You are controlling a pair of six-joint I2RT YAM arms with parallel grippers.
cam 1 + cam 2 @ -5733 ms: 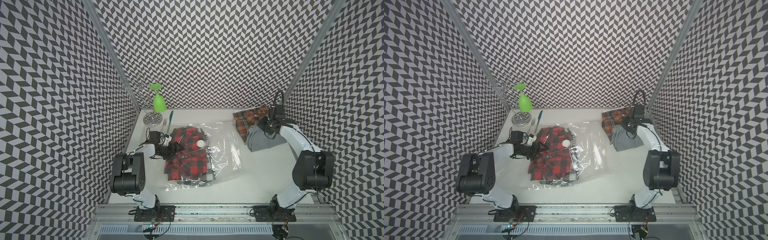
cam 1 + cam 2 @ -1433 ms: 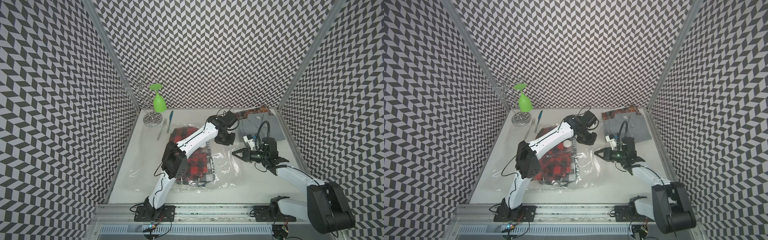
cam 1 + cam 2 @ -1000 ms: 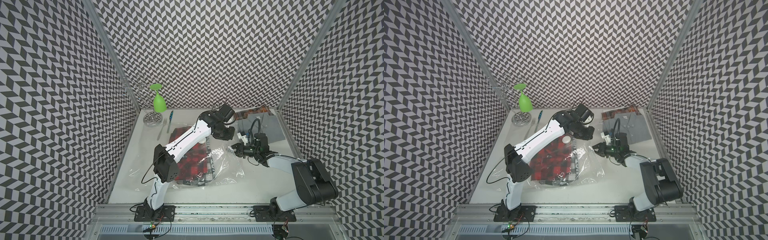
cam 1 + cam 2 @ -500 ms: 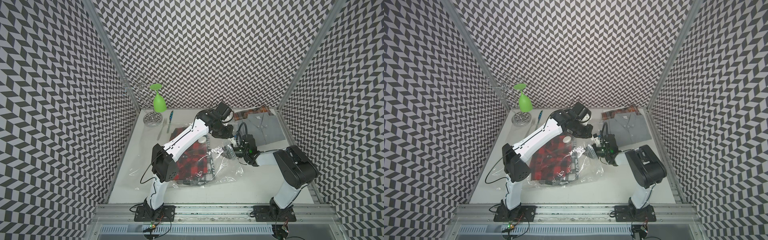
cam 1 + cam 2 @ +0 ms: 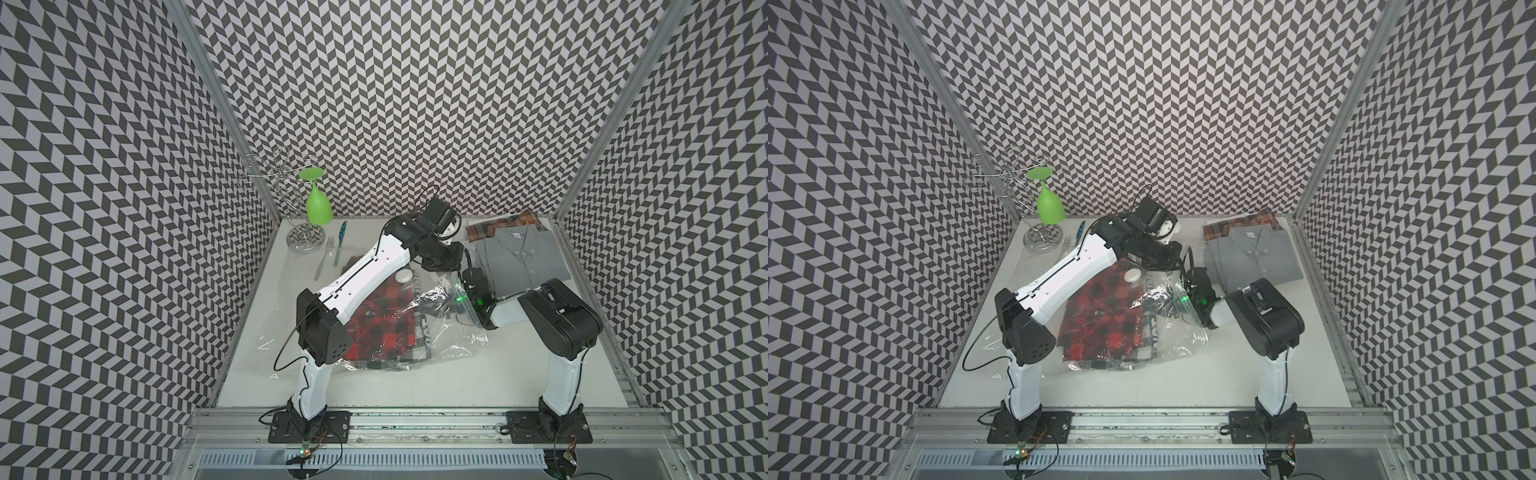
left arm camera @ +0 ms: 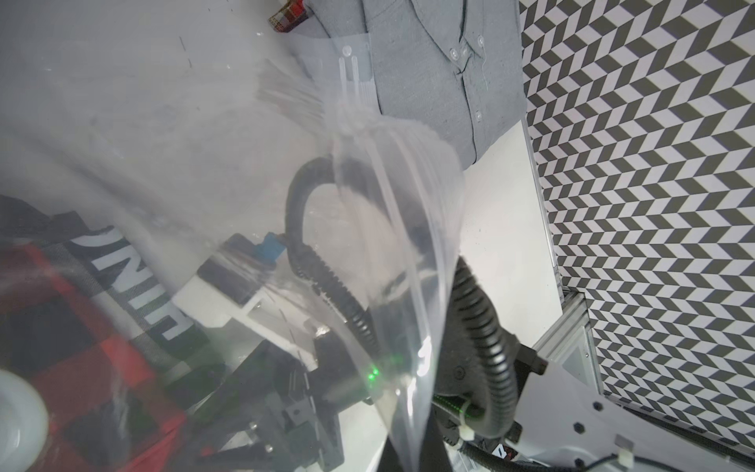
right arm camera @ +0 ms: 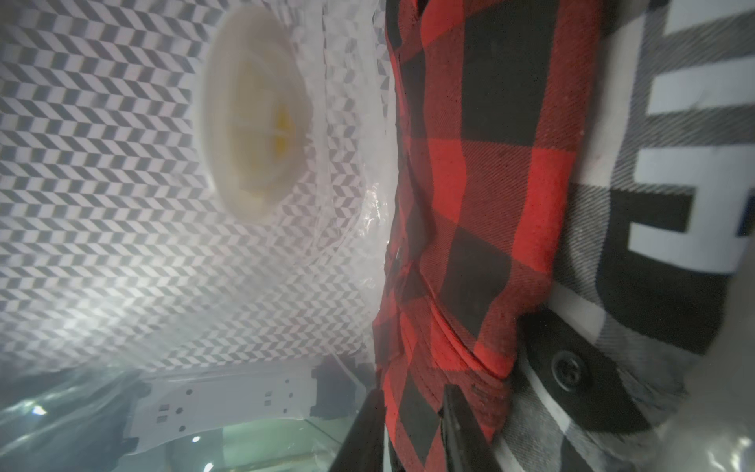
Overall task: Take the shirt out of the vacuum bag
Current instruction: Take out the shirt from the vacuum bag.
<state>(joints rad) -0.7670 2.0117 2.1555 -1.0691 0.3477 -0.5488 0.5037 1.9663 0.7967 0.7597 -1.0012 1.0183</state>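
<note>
- We see the red-and-black plaid shirt (image 5: 382, 324) lying flat inside the vacuum bag (image 5: 453, 345) at the middle of the table (image 5: 415, 382). Its long axis runs roughly near to far, and the white valve cap (image 5: 403, 275) sits over its far end.
- The bag's mouth faces right. The shirt lies directly left of the right gripper (image 7: 412, 417), so we judge that pulling it out means drawing it to the right.
- The right gripper is inside the bag. Its jaws stand a narrow way apart with the shirt's right edge between them, but we cannot tell whether they are pinching the cloth.
- The right arm is the nearer one: its elbow is raised and its forearm is low, reaching left through the mouth.
- The left gripper (image 5: 441, 266) is closed on the bag's far-right rim and holds the film up off the table.
- The left arm stretches from its near-left base diagonally over the shirt, with the wrist bent down.
- A folded grey shirt (image 5: 519, 262) lies at the far right, outside the bag.
</note>
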